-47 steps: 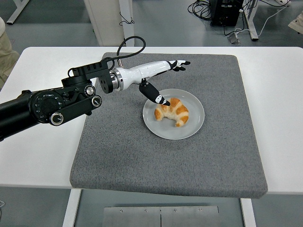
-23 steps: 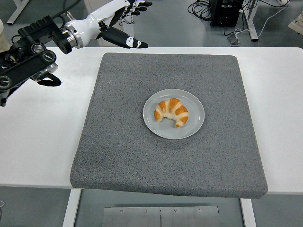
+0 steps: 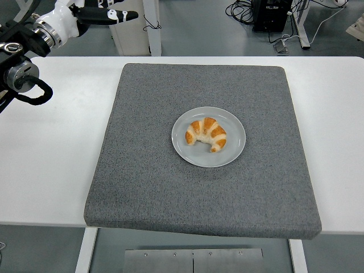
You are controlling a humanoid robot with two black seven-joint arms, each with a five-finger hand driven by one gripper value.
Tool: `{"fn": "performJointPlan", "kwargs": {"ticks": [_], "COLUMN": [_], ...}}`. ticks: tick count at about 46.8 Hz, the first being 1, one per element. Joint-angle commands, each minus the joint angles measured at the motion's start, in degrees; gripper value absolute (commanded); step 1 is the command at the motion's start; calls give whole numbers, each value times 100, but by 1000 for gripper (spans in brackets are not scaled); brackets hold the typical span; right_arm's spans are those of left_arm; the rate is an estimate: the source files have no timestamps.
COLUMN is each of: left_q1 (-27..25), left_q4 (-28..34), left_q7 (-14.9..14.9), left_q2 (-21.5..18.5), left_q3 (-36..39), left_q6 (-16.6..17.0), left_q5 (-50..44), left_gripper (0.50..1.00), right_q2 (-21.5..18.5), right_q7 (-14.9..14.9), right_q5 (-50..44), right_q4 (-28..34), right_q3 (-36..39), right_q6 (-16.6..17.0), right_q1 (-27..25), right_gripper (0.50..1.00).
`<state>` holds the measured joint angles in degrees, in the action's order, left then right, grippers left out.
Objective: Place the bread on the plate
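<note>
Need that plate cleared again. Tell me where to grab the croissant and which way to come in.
Grip the croissant across its thick middle arch, coming straight down from above. It lies flat on the plate, horns pointing toward the near edge, so the tapered tips probably offer less hold, and the plate's rim hinders a side approach.

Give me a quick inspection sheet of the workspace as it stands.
Surface: white table with a grey mat lying flat on it.
Job's things: bread, a croissant, lies on the plate, which sits mid-mat.
Clutter: nothing seen.
Hands: left hand at top left, off the mat, fingers extended, holding nothing; right not in view.
Cables: black loop on the left arm; cables on the floor behind.
Surroundings: desk legs and dark equipment beyond the table.
</note>
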<state>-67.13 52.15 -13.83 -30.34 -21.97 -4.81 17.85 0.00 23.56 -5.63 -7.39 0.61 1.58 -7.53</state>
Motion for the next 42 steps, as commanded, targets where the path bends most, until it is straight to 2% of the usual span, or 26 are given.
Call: {"fn": "performJointPlan", "kwargs": {"ticks": [1, 7, 21, 25, 33, 42], "left_q1": [113, 306, 956, 983, 983, 983], "left_q4": [-380, -697, -1101, -1444, -2191, -2490], "left_q7": [-14, -23, -6, -14, -32, -85], "left_q2": [81, 318, 802, 977, 1329, 1619], "left_q3": [-27, -141, -967, -993, -1134, -1178], "left_q6": [6, -3, -161, -222, -670, -741], "left_q5": [-378, -721, -836, -836, -862, -871], "left_gripper": [972, 972, 972, 971, 971, 971], "right_q2": [0, 0, 0, 0, 0, 0], "right_q7": [0, 0, 0, 0, 0, 0], "right_q5": [0, 0, 0, 0, 0, 0], "right_q4": [1, 1, -8, -70, 1, -17], "right_q3": [1, 1, 1, 9, 27, 1], "right_q6": [0, 0, 0, 27, 0, 18], "right_q1": [-3, -3, -3, 5, -3, -3], "right_gripper": [1000, 1000, 1000, 1000, 1000, 1000]}}
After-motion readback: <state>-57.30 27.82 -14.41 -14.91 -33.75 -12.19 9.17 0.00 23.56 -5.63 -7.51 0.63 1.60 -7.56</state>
